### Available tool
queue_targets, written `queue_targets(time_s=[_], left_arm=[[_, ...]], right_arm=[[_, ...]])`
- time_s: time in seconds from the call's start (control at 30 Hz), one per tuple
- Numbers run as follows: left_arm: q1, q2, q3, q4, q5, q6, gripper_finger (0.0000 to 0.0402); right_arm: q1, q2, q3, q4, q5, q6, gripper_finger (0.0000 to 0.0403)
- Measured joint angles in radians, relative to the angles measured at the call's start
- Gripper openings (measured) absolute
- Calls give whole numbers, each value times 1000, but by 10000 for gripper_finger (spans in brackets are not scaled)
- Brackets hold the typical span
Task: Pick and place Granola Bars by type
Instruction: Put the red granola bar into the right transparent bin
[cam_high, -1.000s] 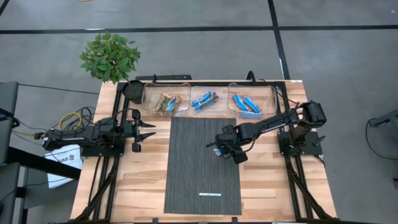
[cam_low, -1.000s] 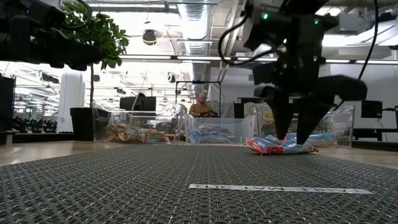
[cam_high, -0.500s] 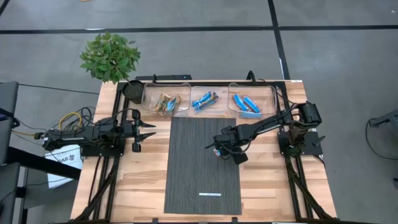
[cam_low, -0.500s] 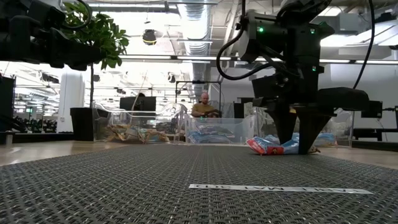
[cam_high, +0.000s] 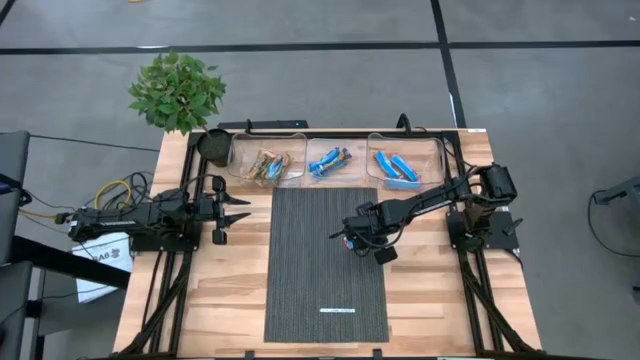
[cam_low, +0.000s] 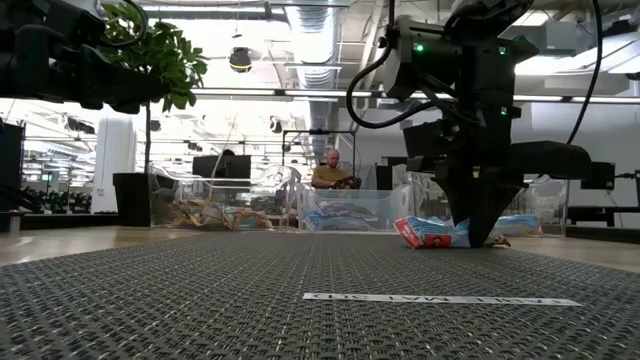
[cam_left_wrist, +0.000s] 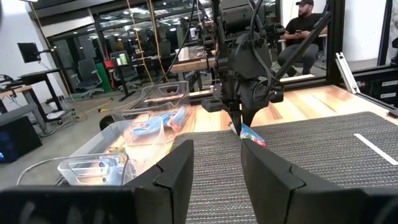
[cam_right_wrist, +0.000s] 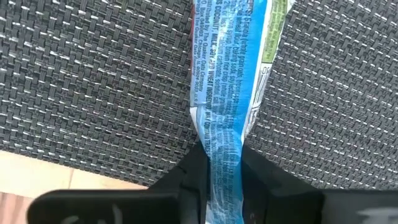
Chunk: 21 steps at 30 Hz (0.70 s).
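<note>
High view: right gripper (cam_high: 351, 240) is down on the right side of the grey mat (cam_high: 310, 290), fingers pinched on a single granola bar (cam_high: 349, 243) that lies inside the mat's border; left gripper (cam_high: 240, 210) waits over bare wood left of the mat, fingers spread, holding nothing. Three clear bins sit along the far edge: left bin (cam_high: 265, 178) with tan bars, middle bin (cam_high: 332, 175) with blue-and-orange bars, right bin (cam_high: 405, 180) with bright blue bars. A thin white strip (cam_high: 338, 312) lies near the mat's front end. Low view: right gripper (cam_low: 478, 238) stands vertical with its fingertips at mat level, closed on one end of the bar (cam_low: 425, 232); the wrapper shows blue with a red-orange end and looks barely off the surface, if at all. Left wrist view: the right arm is seen farther off, its tips clamped on the bar (cam_left_wrist: 252, 134) inside the mat edge, bins beyond to the side. Right wrist view: the blue wrapper (cam_right_wrist: 230, 87) runs lengthwise between the two dark fingers (cam_right_wrist: 186, 177), squeezed narrow where they meet. Judgement: grasp step is done, lift not yet begun. Next move calls for a straight lift, then carry to the bin matching this wrapper, likely the middle bin; the grip sits at one end, so the bar may droop or swing.
</note>
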Motion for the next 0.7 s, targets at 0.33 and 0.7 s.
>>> queue_targets(time_s=[0.33, 0.7], left_arm=[[0, 0, 0, 0, 0, -7, 128], [0, 0, 0, 0, 0, 1, 128]], right_arm=[[5, -57, 5, 8, 9, 57, 51], [-11, -253, 6, 123, 6, 175, 51]])
